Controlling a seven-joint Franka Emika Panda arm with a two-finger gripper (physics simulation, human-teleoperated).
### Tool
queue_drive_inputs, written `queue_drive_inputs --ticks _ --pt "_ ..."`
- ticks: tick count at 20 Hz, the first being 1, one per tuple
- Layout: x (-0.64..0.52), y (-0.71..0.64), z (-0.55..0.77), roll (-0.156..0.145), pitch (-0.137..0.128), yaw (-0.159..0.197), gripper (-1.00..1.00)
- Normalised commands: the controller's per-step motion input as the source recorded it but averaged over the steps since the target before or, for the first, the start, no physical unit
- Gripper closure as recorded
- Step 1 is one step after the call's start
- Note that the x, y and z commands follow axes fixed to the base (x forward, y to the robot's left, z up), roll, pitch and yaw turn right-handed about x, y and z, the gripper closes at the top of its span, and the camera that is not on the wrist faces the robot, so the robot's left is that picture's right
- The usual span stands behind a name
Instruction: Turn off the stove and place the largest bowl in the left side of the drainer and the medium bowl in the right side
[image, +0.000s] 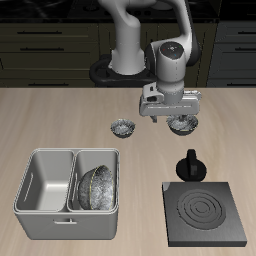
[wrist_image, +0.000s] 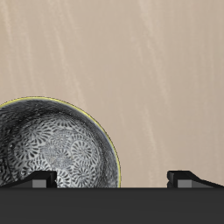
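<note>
Pincer (image: 174, 113) hovers above the worktop (image: 60, 120) at the back, jaws spread wide with nothing between them; in the wrist view I see both fingertips (wrist_image: 188, 178) apart and part of a bowl and bare wood below, between them. Directly below and slightly off to one side of the pincer sits a grey speckled bowl (image: 184, 124), which I take to be the medium bowl (wrist_image: 54, 147), upright on the worktop and offset from the gap between the fingers. A smaller like bowl (image: 123, 127) rests a little way off from the pincer, at the same depth. The largest bowl (image: 97, 185) is already tilted inside one compartment of the drainer (image: 45, 200), well forward of the pincer, towards the front edge; the neighbouring compartment is empty. The stove (image: 205, 213) lies near the front, with its knob (image: 189, 166) between it and the pincer; I cannot tell from here whether it is switched off.

I judge the medium bowl to be rigid, light and slick, with a thin wall that will not give. I would pinch the rim, one finger inside and one outside, since the body is too wide to span. It could slip or tip if squeezed off-centre.
</note>
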Motion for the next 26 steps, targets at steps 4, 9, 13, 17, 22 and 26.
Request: queue_drive_inputs --ticks 4,9,13,17,22,26 --pt "0.02 0.01 -0.3 0.056 0.044 -0.001 1.0" --pt "0.02 -0.02 -0.15 0.01 0.034 -0.019 1.0" --pt "0.02 -0.01 -0.05 0.02 0.016 0.005 1.0" --pt "0.05 -0.01 0.13 -0.015 -0.022 0.011 1.0" --pt "0.09 -0.2 0.23 -0.054 -0.015 0.021 1.0" --pt "0.09 -0.32 0.31 -0.079 -0.025 0.05 1.0"
